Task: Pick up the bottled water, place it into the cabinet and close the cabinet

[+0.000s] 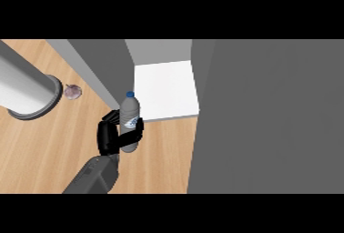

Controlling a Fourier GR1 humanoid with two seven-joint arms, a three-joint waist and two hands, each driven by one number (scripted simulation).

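The bottled water (130,109) is clear with a blue cap and a blue-and-white label. My left hand (107,134) is shut on its lower half, fingers and thumb curled round it. The bottle is held above the wooden counter (47,150), its cap beside the left edge of the cabinet's white shelf (168,86). The cabinet is open. Its large grey door (269,118) fills the right side of the view. My right hand does not show.
A wide grey cylinder (23,91) stands at the left on the counter. A small purplish round thing (73,91) lies beside it. The cabinet's grey side wall (101,63) runs just left of the shelf.
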